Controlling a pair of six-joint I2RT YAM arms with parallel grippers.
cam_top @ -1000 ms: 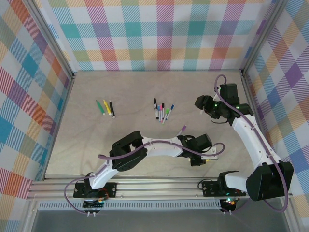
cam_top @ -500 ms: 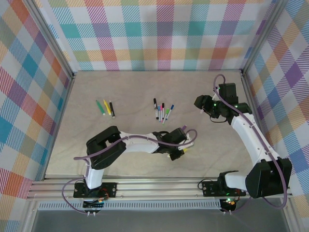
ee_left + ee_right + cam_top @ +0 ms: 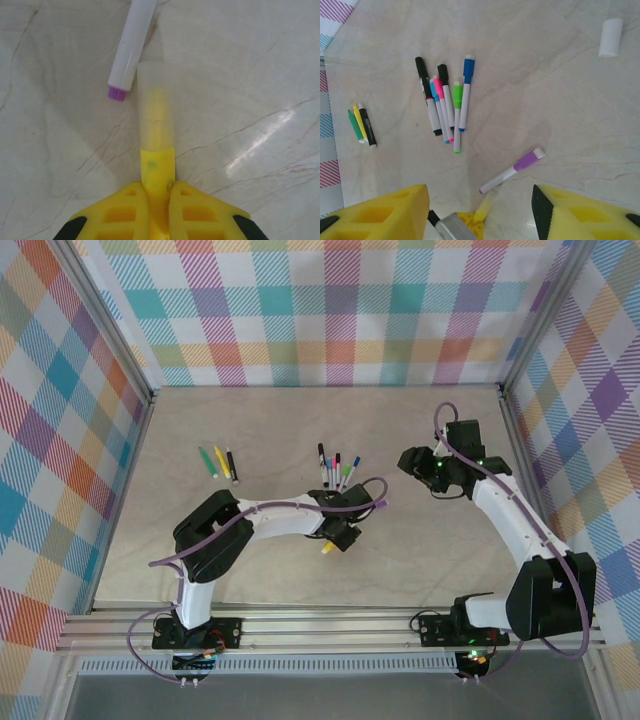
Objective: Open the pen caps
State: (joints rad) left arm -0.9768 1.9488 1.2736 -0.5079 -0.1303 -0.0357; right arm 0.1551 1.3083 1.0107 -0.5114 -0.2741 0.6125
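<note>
Left gripper (image 3: pixel 159 189): jaws were pinched tight on the rear of a yellow highlighter (image 3: pixel 157 166), low over the table (image 3: pixel 250 75).
Cap: translucent cap (image 3: pixel 156 107) was on, pointing away from the fingers; its whole length stood free of the jaws.
Right gripper (image 3: pixel 480 200): fingers stood wide apart, nothing between them, well apart from the held pen and looking down on it.
Neighbours: purple-ended pen (image 3: pixel 131 47) lay just beside the cap tip; whether they touched could not be told. Pen cluster (image 3: pixel 445 100) and three pens (image 3: pixel 361 125) lay capped farther off.
Step judged: hand-over pull, cap not yet gripped.
Method note: right fingers would do best to close across the cap only, clear of the yellow barrel, then pull straight along the pen axis while the left held firm.
Risk note: the cap looked smooth, so a slip seemed likely; an angled pull could twist the barrel in the left jaws or nudge the purple-ended pen.
</note>
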